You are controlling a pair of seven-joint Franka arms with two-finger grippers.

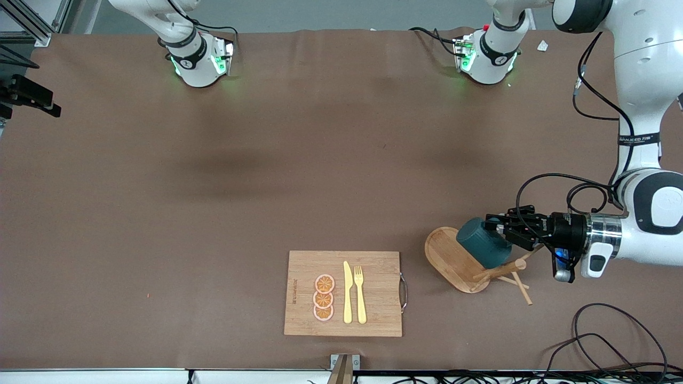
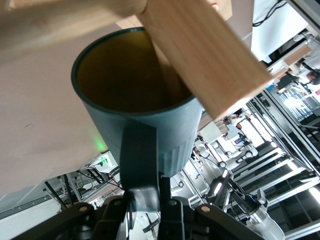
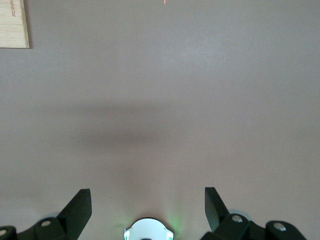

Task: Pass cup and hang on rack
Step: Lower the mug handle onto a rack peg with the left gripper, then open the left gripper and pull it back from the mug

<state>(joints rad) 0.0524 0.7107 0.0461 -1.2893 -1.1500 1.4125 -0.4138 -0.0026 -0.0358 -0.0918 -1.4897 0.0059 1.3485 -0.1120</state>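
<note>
The dark teal cup [image 1: 483,242] is held by its side handle in my left gripper [image 1: 493,226], which is shut on it. The cup lies tilted over the oval base of the light wooden rack [image 1: 445,250], against the post and pegs. In the left wrist view the handle sits between the fingers of my left gripper [image 2: 147,197], and a piece of the wooden rack [image 2: 205,55] crosses the open mouth of the cup [image 2: 170,130]. My right gripper [image 3: 147,200] is open and empty over bare table; it is at the far left edge of the front view.
A rectangular cutting board [image 1: 344,293] with orange slices, a yellow knife and fork lies near the front edge; its corner shows in the right wrist view [image 3: 12,22]. Cables [image 1: 613,341] lie at the left arm's end of the table.
</note>
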